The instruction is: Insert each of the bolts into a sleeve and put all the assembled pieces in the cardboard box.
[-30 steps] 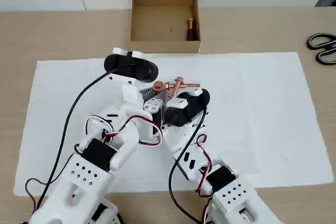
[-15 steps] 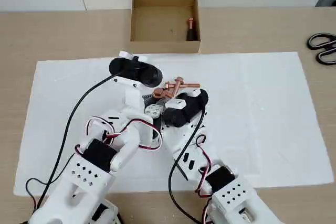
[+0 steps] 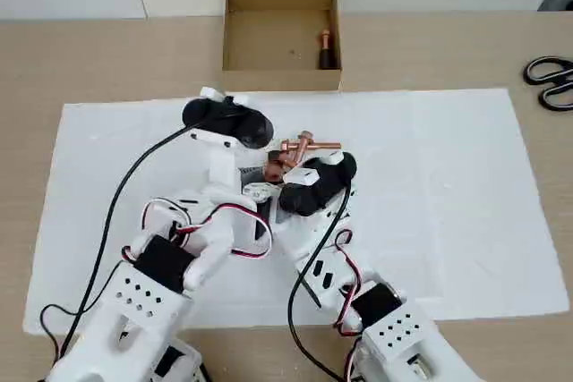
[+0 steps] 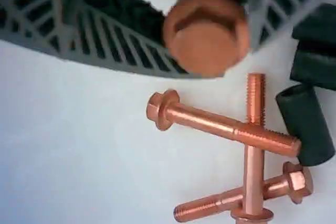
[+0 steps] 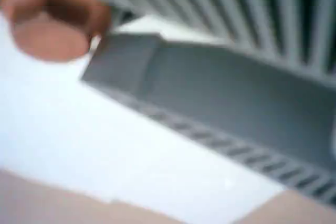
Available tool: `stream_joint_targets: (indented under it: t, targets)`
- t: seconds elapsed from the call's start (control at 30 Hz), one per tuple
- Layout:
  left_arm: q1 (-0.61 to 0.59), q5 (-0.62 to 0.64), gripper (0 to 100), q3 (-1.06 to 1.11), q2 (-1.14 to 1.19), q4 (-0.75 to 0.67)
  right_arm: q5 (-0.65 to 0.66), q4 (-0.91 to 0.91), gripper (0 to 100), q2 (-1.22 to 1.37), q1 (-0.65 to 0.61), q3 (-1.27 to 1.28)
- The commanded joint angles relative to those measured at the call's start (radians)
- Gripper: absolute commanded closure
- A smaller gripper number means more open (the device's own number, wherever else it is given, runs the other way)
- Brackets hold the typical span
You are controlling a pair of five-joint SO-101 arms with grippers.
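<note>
My left gripper (image 3: 267, 168) is shut on a copper bolt (image 4: 206, 33), whose hex head faces the left wrist camera between the grey ribbed fingers (image 4: 79, 30). It sits close against my right gripper (image 3: 301, 178) at the middle of the white sheet. Three loose copper bolts (image 4: 220, 124) lie crossed on the sheet beside a black sleeve (image 4: 305, 125); from above this pile (image 3: 309, 143) is just beyond both grippers. The right wrist view has a blurred copper bolt head (image 5: 52, 24) beside a grey ribbed part. The cardboard box (image 3: 240, 35) at the back holds one assembled piece (image 3: 326, 49).
A white paper sheet (image 3: 439, 194) covers the table's middle, with open room on its right half. Black scissors (image 3: 548, 78) lie at the far right edge of the table. Black cables trail from both arms toward the near edge.
My left gripper has carried its bolt a little nearer, away from the loose pile and closer to the right gripper. The right arm has barely shifted.
</note>
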Motion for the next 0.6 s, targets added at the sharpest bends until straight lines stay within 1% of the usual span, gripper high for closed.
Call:
stream_joint_targets:
  t: [0.0, 0.23, 0.37, 0.47, 0.57]
  targets:
    - [-0.055, -0.009, 78, -0.042, -0.018, 0.018, -0.005, -0.030, 99.5, -0.027, 0.001, -0.015]
    - [-0.204, -0.009, 78, -0.068, -0.020, 0.025, -0.005, -0.030, 99.5, -0.027, 0.001, -0.015]
    - [-0.299, -0.011, 78, -0.108, -0.020, 0.081, -0.005, -0.028, 99.5, -0.025, 0.022, -0.015]
    - [-0.342, -0.012, 78, -0.124, -0.020, 0.123, -0.006, -0.031, 99.5, -0.024, 0.050, -0.015]
    - [-0.365, -0.012, 78, -0.124, -0.020, 0.126, -0.006, -0.033, 99.5, -0.018, 0.054, -0.015]
